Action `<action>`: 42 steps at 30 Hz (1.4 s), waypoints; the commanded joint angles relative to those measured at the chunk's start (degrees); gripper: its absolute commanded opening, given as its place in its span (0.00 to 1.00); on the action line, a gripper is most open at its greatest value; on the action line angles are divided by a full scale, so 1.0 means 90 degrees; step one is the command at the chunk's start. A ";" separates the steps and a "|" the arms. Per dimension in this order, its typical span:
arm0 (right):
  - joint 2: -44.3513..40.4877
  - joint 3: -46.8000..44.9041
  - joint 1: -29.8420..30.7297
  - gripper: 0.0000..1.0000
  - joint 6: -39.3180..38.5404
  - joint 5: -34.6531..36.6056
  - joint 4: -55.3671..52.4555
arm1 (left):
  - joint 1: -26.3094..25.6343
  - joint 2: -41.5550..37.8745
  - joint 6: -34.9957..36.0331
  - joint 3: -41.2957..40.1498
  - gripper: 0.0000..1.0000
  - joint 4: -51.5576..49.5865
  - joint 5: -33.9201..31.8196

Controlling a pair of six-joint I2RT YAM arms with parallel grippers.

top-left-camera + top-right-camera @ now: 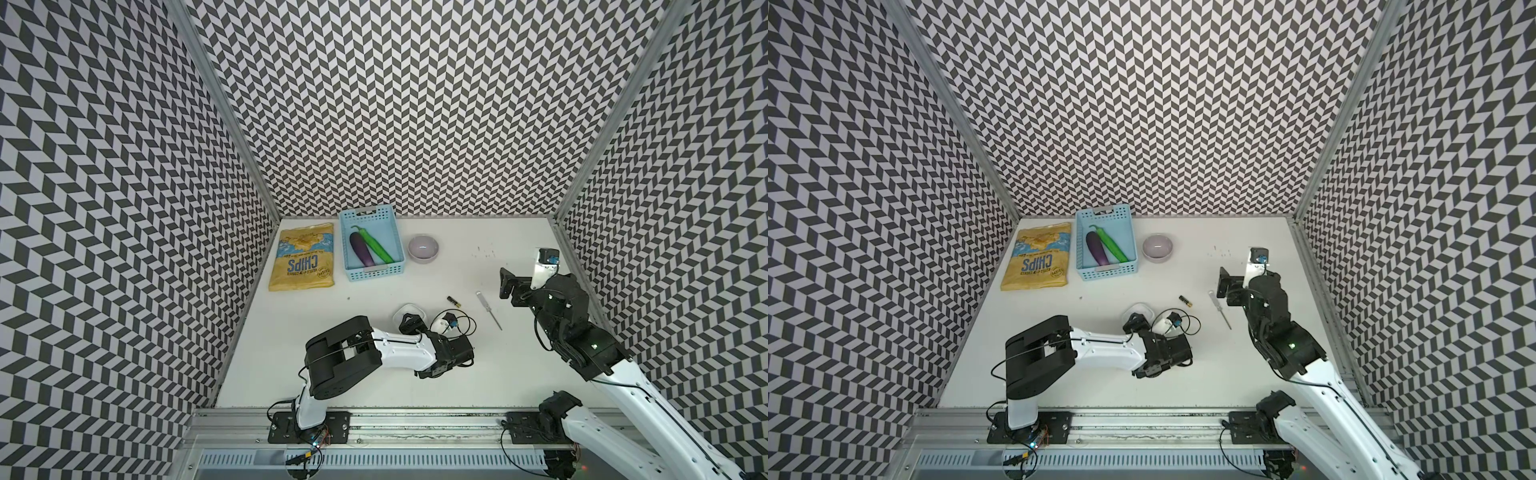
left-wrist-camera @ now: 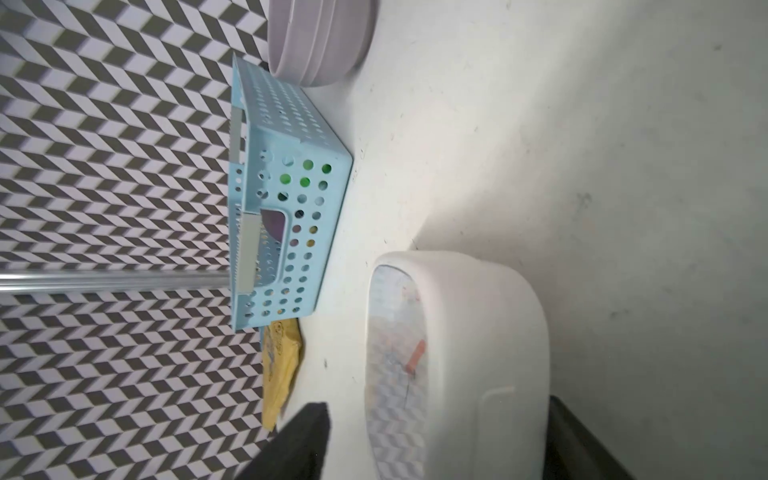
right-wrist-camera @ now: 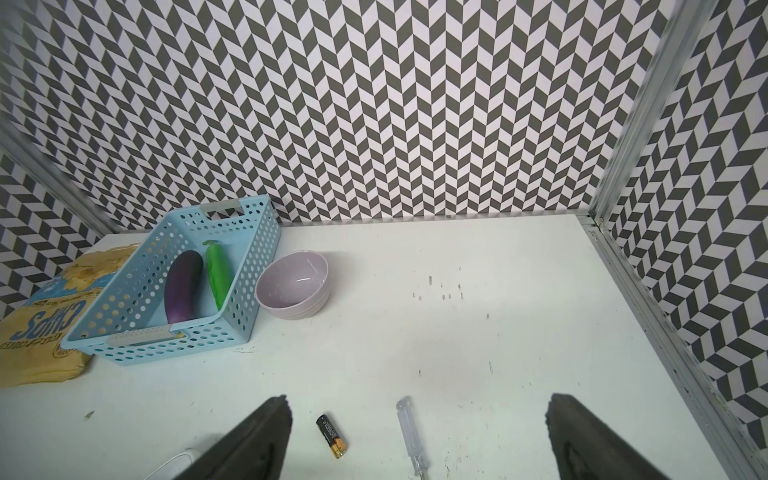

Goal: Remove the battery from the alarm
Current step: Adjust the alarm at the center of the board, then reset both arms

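Note:
The white alarm (image 1: 405, 311) lies mid-table with its dial upward; the left wrist view shows it close up (image 2: 478, 332). My left gripper (image 1: 409, 323) straddles it with jaws open. One finger (image 2: 299, 440) stands clear of the dial side, and the other (image 2: 582, 440) sits by the alarm's back. The battery (image 1: 454, 302), dark with a gold end, lies loose on the table right of the alarm. In the right wrist view it lies (image 3: 331, 435) near one finger. My right gripper (image 1: 509, 286) hovers open and empty at the right; its wrist view (image 3: 417, 401) shows it above the battery.
A clear-handled screwdriver (image 1: 489, 309) lies between the battery and my right gripper. At the back stand a lilac bowl (image 1: 423, 248) and a blue basket (image 1: 376, 272) holding an aubergine (image 1: 360, 249) and a green vegetable (image 1: 376, 245). A yellow chips bag (image 1: 302, 257) lies at back left.

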 commanded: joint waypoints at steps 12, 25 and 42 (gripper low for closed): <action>0.1326 -0.0952 -0.1758 0.99 0.0096 -0.0068 0.3187 | 0.1780 -0.4250 0.0399 -0.1393 1.00 0.2928 0.3720; 0.3777 -0.3248 -0.1930 1.00 -0.1401 -0.0651 0.9197 | 0.6691 -0.7101 -0.0223 -0.3893 1.00 0.5481 0.5271; 0.4893 -0.3198 -0.2475 1.00 -0.1181 -0.1875 1.0019 | 0.7558 -0.4002 0.1165 -0.5561 1.00 1.0519 0.4630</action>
